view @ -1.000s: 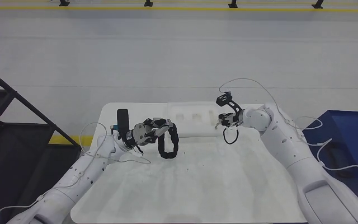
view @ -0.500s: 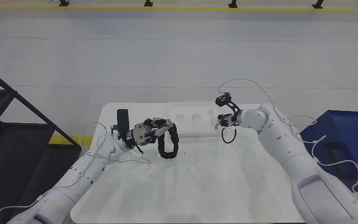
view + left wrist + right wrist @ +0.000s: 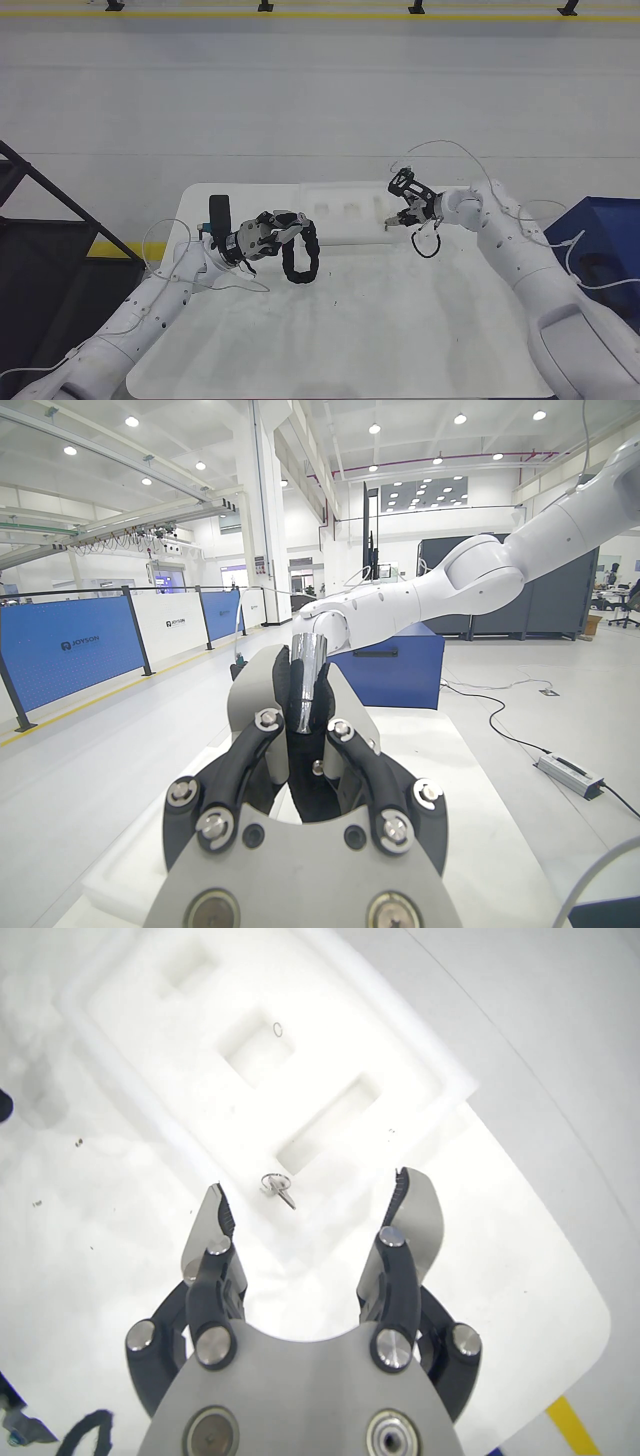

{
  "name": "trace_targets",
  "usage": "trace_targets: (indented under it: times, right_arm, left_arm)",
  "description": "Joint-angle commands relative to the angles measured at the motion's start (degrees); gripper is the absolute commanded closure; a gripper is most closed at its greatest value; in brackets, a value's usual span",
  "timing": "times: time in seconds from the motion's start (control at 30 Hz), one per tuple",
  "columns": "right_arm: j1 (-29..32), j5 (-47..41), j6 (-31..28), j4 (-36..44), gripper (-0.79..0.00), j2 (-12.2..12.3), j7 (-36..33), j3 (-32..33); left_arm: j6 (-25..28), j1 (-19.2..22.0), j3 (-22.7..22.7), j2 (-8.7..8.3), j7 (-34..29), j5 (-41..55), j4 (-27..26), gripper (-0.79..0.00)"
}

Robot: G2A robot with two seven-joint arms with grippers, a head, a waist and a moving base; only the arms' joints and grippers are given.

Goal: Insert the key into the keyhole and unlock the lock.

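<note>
A small silver key (image 3: pixel 279 1187) on a ring lies on the white foam tray (image 3: pixel 450 1083), beside one of its pockets. My right gripper (image 3: pixel 309 1180) hovers just above the key, open, with the key between the fingers and nearer one of them. In the top view this gripper (image 3: pixel 393 222) is over the tray's (image 3: pixel 345 215) right end. My left gripper (image 3: pixel 275 225) is shut on the black cable lock (image 3: pixel 300 255), held above the table's left part. The lock's chrome cylinder (image 3: pixel 307 650) sticks out past the left gripper (image 3: pixel 302 672).
The white table (image 3: pixel 400 330) carries the tray along its far edge. A blue bin (image 3: pixel 610 235) stands off the table to the right, a black frame (image 3: pixel 40 215) to the left. A tiny ring (image 3: pixel 278 1029) lies in the tray's middle pocket.
The right arm's wrist has turned and shifted slightly to the right over the tray's end. The left arm and the lock have not moved.
</note>
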State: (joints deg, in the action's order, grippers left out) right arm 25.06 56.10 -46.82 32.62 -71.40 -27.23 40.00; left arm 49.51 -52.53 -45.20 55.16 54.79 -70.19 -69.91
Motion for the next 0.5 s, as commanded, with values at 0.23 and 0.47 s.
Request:
trace_targets:
  times: [0.23, 0.47]
  right_arm:
    - [-0.7, 14.3, -5.8, -1.9, -0.4, 0.3, 14.3, -3.2]
    - [-1.5, 19.0, -5.0, -4.8, -0.456, -1.8, 19.3, -6.1]
  left_arm:
    - [0.0, 0.0, 0.0, 0.0, 0.0, 0.0, 0.0, 0.0]
    - [0.0, 0.0, 0.0, 0.0, 0.0, 0.0, 0.0, 0.0]
